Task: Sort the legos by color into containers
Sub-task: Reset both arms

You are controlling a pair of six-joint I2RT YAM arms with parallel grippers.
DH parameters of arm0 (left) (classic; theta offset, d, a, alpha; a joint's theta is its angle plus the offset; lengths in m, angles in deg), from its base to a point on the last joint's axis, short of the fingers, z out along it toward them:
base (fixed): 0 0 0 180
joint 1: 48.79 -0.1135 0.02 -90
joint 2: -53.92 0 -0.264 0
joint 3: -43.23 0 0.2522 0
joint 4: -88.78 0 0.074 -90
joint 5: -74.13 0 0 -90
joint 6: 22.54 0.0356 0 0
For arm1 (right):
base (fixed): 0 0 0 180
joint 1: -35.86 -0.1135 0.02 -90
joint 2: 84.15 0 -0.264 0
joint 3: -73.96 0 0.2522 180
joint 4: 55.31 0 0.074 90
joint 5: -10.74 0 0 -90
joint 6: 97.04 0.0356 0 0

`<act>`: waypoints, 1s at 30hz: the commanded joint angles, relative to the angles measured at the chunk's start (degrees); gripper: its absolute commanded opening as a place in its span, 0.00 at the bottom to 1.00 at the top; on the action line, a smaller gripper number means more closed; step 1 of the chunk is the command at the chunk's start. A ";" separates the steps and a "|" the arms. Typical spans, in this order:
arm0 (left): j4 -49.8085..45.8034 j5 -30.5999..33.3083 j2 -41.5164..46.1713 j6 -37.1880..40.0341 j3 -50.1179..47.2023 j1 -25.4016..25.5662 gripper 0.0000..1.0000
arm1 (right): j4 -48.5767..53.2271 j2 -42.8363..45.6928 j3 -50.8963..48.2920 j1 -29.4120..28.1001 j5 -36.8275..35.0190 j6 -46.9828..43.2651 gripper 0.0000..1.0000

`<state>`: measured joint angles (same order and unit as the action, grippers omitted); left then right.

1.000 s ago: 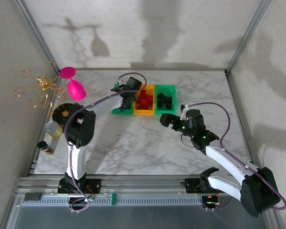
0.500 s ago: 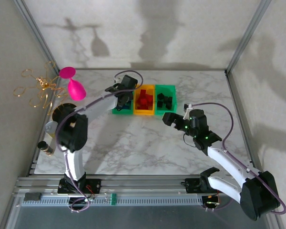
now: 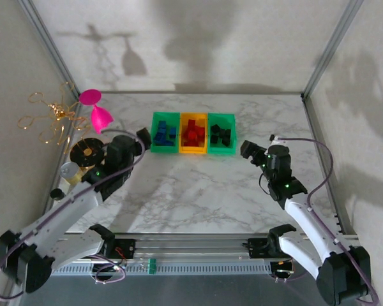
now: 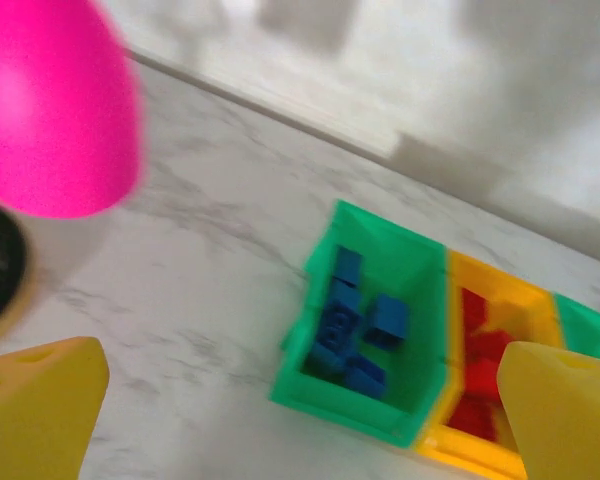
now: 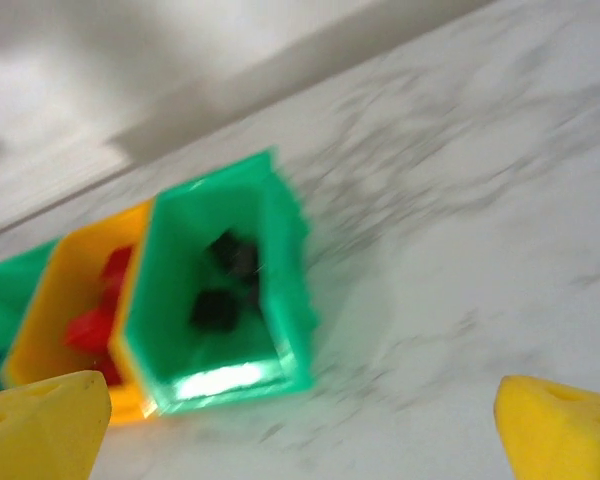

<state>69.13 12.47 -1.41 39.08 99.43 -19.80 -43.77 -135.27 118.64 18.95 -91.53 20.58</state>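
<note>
Retreat is recorded on both sides. The left gripper (image 3: 140, 136), clenched over the left green bin (image 3: 154, 132) a second ago, is now drawn back toward the near-left of the table (image 3: 191, 185), fingers spread and nothing held. The right gripper (image 3: 247, 150) is likewise pulled away, released and empty. Blue legos (image 3: 165, 134) are held in that bin, red legos (image 3: 193, 132) in the orange-yellow bin (image 3: 183, 148), and black legos (image 3: 221, 134) in the right green bin (image 3: 232, 135). With every visible brick binned by colour, the sort is judged finished.
</note>
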 commanded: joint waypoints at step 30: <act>80.89 -13.03 -32.75 23.16 -30.13 -24.06 1.00 | -70.61 -37.20 -18.07 16.65 9.10 -25.77 0.99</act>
<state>151.31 2.17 -34.22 63.80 67.58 -41.92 -111.41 -172.42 98.88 34.60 -83.51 -3.88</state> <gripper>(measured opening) 0.996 0.987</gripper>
